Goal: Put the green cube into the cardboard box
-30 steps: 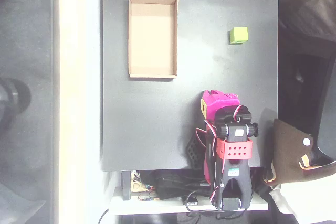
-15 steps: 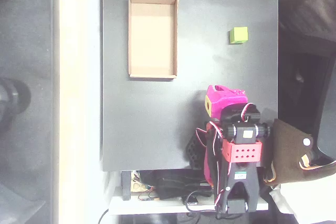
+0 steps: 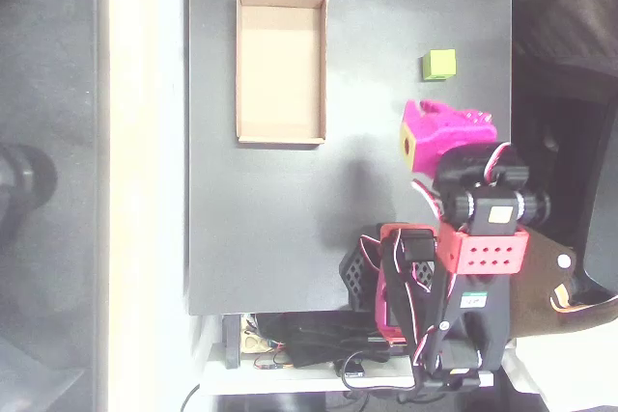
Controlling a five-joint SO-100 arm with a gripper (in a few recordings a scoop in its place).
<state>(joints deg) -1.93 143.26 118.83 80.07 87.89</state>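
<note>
While the green cube (image 3: 438,64) sits loose on the dark table (image 3: 290,229), nothing of the job looks done: it is on the bare surface, just beyond the magenta gripper (image 3: 436,134) and a little toward the top of the overhead view, with a clear strip of table between the 2. Nothing touches it. From up here I cannot tell whether the jaws stand apart or together; only the pink shell and its yellow tip face the camera, and nothing is held. Off to the gripper's left in that view, well apart from both cube and arm, lies the cardboard box (image 3: 280,137), its tan floor bare. My reading is that all steps remain: reach the cube, grip it, carry it across to the left and let it go inside the box.
</note>
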